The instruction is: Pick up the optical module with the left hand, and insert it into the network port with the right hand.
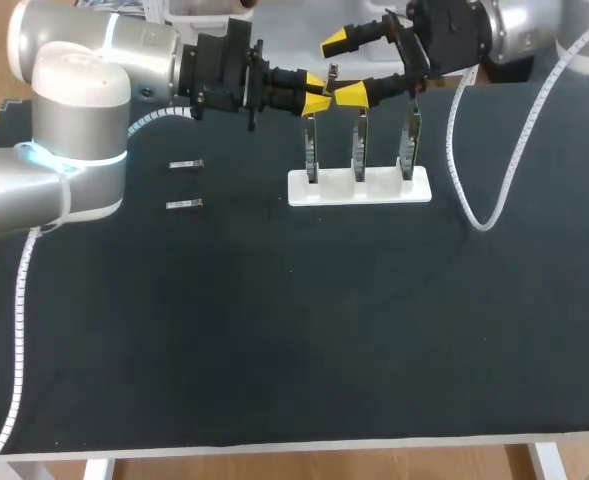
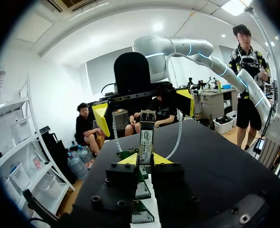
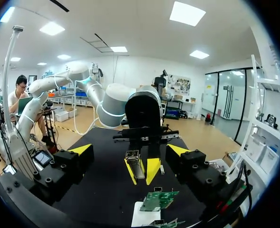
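The left gripper is clenched on the optical module, its yellow tips pinching the module's lower end from both sides, so the rest stands out beyond them. Seen from overhead, this grasp hangs at about twelve o'clock over the dark table, above the leftmost of three upright network-port boards. The right gripper comes in from about two o'clock and is released, its fingers spread wide. The module's free end lies in the gap between them, and they seem not to touch it, though the overhead view is too small to be sure. The boards stand in a row in a white holder at about one o'clock from the table's middle. At ten o'clock a spare module lies flat on the cloth, with a second spare module near it at its six o'clock, the two apart. A white coiled cable droops onto the table at three o'clock from the holder.
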You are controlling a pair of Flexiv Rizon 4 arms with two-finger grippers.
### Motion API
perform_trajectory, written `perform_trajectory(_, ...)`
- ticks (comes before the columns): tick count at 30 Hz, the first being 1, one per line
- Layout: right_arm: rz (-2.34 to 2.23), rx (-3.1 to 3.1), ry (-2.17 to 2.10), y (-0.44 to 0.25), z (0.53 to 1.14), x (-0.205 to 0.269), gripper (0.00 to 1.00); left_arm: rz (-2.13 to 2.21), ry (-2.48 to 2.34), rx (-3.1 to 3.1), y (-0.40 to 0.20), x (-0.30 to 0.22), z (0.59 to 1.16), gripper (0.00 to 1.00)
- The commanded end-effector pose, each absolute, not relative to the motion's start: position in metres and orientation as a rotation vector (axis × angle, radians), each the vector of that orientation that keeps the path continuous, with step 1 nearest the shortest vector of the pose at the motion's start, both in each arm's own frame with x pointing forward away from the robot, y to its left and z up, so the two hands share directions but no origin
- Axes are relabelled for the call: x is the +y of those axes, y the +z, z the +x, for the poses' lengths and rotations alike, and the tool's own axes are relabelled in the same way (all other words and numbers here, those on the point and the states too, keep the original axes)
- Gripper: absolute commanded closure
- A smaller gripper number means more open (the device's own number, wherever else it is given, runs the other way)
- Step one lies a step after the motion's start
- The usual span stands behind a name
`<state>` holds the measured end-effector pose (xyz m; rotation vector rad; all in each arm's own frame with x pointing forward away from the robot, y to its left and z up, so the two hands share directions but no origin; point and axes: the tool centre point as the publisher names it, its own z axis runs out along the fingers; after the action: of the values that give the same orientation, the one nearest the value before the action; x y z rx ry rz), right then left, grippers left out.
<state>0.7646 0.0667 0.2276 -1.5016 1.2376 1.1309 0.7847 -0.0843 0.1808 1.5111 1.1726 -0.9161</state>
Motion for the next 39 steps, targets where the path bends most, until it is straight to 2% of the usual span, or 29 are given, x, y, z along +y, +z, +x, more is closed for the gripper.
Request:
perform_trajectory(1,-1.503,1.236,1.132,0.2274,0.7657,0.0671,0.00,1.512,-0.912,1.175,0.1813,-0.0847,0.7839,1.00)
perform_trajectory(39,-1.506,1.229,1.140,0.2240,0.7740,0.0709,0.00,1.512,-0.912,1.175,0.1813,-0.0847,0.7839,1.00)
